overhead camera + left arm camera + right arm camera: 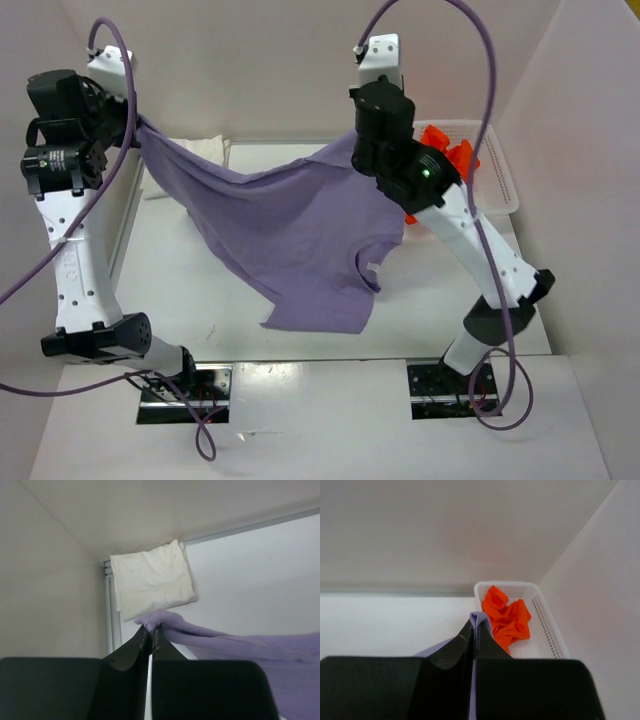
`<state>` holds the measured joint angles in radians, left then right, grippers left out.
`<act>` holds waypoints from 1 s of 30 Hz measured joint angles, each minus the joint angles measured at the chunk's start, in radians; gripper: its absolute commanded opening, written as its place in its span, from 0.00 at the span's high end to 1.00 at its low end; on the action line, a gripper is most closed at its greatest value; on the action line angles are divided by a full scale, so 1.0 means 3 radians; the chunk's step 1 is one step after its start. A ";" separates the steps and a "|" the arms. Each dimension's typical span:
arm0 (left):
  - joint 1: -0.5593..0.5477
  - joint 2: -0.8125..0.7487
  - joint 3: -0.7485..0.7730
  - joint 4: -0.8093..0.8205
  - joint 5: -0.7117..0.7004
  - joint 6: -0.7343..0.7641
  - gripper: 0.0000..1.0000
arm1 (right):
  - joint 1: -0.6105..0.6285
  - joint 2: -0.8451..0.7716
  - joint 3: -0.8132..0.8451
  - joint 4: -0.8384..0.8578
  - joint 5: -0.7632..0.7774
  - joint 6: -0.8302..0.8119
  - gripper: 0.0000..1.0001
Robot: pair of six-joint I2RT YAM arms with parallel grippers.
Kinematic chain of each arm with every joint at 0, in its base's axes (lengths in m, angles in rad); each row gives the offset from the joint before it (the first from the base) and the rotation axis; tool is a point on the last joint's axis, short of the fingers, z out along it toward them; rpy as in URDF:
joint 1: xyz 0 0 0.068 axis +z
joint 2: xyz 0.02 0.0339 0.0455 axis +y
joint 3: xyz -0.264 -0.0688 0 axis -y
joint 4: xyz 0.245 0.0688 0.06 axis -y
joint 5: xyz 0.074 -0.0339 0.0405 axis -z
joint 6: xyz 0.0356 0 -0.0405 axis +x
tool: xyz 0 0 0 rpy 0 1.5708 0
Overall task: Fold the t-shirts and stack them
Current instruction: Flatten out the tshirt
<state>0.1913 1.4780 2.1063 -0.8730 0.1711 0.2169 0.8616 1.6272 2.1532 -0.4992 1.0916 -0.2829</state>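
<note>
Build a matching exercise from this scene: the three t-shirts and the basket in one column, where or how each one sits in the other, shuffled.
Things:
1. white t-shirt
2. purple t-shirt
3. orange t-shirt
4. mesh basket

Places or states:
A. crumpled inside a container
B. standing at the far right of the table
C. folded, lying at the far left corner
D. pinched by the left gripper and right gripper, hanging spread between them

Pairs: 1-C, 2-D, 3-A, 4-B
</note>
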 measured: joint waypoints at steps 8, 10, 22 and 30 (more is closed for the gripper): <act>-0.0014 0.0251 -0.0861 0.0465 0.0172 -0.0069 1.00 | -0.0707 0.0711 -0.0066 -0.0234 -0.1062 0.0603 1.00; -0.0045 0.0431 -0.0965 0.0572 0.0155 -0.0100 1.00 | -0.0968 0.1090 0.0259 -0.0333 -0.1389 0.0793 1.00; -0.0094 0.0971 -0.0140 0.0561 -0.0121 -0.0212 1.00 | -0.1736 0.1719 0.1207 -0.0971 -0.1998 0.1363 1.00; -0.0047 0.0230 0.0861 0.0281 -0.0122 -0.0198 1.00 | -0.0994 0.0253 0.1249 -0.0788 -0.1277 0.0985 1.00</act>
<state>0.1772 1.5471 2.3646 -0.7887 0.1345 0.1574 0.5632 1.7031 2.5278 -0.7357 0.7086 0.0128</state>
